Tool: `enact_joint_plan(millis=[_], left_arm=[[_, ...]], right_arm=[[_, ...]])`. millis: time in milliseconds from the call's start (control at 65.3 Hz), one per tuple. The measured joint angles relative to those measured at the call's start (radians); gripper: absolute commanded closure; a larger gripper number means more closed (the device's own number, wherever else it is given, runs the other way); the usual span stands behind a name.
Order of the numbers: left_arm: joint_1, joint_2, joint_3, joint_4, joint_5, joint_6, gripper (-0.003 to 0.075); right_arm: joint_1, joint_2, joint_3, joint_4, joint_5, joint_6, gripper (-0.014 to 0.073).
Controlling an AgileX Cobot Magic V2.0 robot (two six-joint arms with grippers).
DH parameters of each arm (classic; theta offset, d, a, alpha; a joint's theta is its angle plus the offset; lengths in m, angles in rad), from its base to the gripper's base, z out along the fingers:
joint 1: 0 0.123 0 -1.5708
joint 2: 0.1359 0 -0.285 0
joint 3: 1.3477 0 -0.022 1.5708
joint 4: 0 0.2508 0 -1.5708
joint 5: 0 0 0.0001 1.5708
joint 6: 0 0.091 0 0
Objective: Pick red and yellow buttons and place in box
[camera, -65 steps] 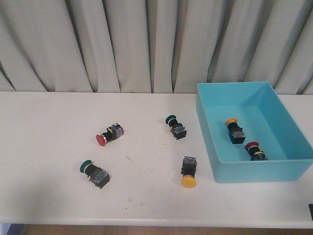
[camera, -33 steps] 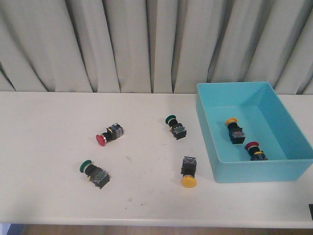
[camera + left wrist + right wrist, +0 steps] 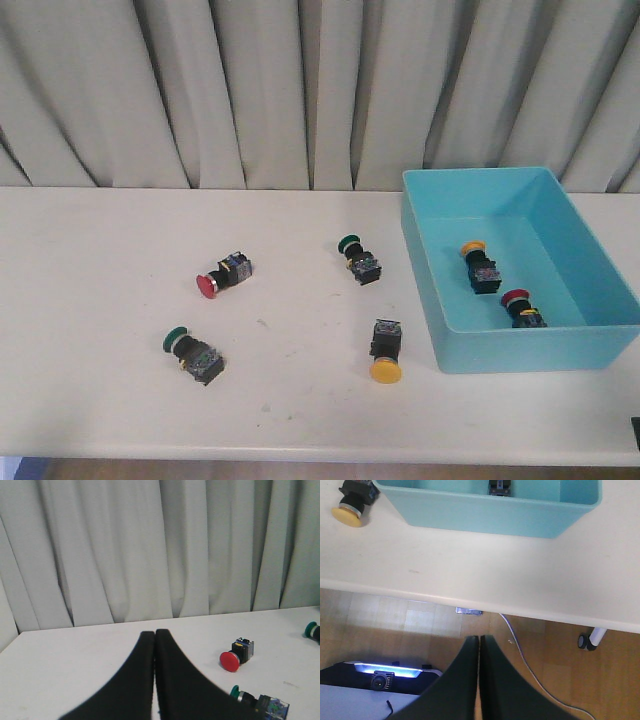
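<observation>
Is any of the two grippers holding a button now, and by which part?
Nothing is held. The left gripper and the right gripper are both shut on nothing.

The box [image 3: 520, 345] is turquoise blue. The buttons have black bodies with red [image 3: 207, 287], yellow [image 3: 385, 371] or green [image 3: 175, 340] caps. The table [image 3: 100, 260] is white.

My front camera is looking forward over the whole surface [image 3: 100, 300] toward the curtain [image 3: 250, 90]. My left wrist camera is sitting low, facing that curtain, sharing the red button [image 3: 208, 286]. My right wrist camera is looking down past the near edge, sharing the box [image 3: 485, 510].
</observation>
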Motion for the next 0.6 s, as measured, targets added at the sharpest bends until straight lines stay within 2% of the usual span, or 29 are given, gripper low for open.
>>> enact_joint_plan(millis=[598], left_arm=[[-0.007,0.000,0.000,0.015,0.001,0.000,0.0727]], right_arm=[[0.000,0.000,0.000,0.000,0.000,0.000,0.0601]])
